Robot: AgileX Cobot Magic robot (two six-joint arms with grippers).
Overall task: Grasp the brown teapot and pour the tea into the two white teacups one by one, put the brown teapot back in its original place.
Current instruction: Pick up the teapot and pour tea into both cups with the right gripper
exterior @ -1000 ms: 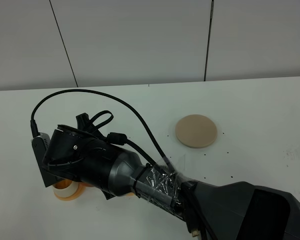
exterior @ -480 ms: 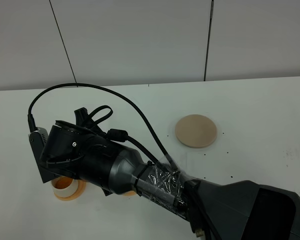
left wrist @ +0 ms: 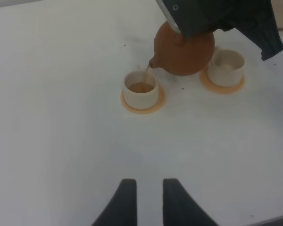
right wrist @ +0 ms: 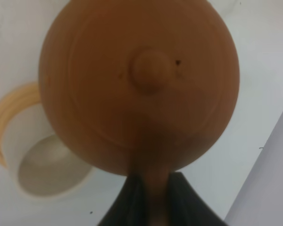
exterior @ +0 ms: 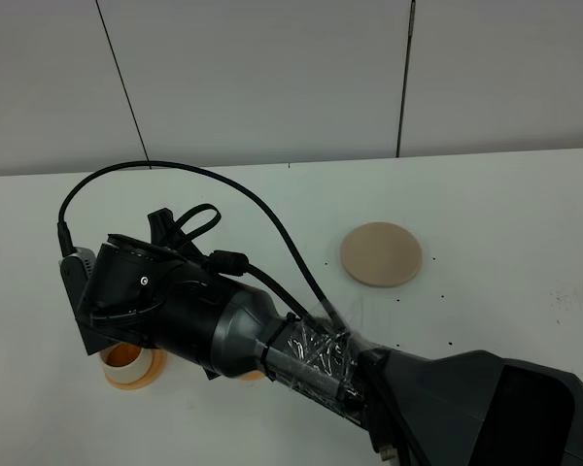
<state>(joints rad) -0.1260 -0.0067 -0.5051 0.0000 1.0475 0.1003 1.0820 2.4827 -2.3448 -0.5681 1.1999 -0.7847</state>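
Note:
The brown teapot [left wrist: 185, 49] hangs tilted above the table, and my right gripper [right wrist: 150, 188] is shut on its loop handle. A thin stream of tea [left wrist: 145, 73] runs from the spout into the nearer white teacup [left wrist: 140, 89], which holds brown liquid. The second teacup [left wrist: 227, 65] stands just behind the pot, and its inside looks pale [right wrist: 42, 167]. From the high camera my right arm [exterior: 175, 311] hides the pot, and only one teacup [exterior: 126, 361] shows under the wrist. The beige disc [exterior: 381, 254] lies bare. My left gripper [left wrist: 146, 197] hovers high and apart from the cups, open and holding nothing.
Each cup sits on a small orange coaster [left wrist: 142, 102] [left wrist: 221, 84]. A black cable [exterior: 223, 194] loops over the right wrist. The white table [exterior: 505, 214] ends at a grey panelled wall [exterior: 272, 78].
The right wrist has shifted slightly up and to the left with the teapot, then held still. The left gripper has not moved.

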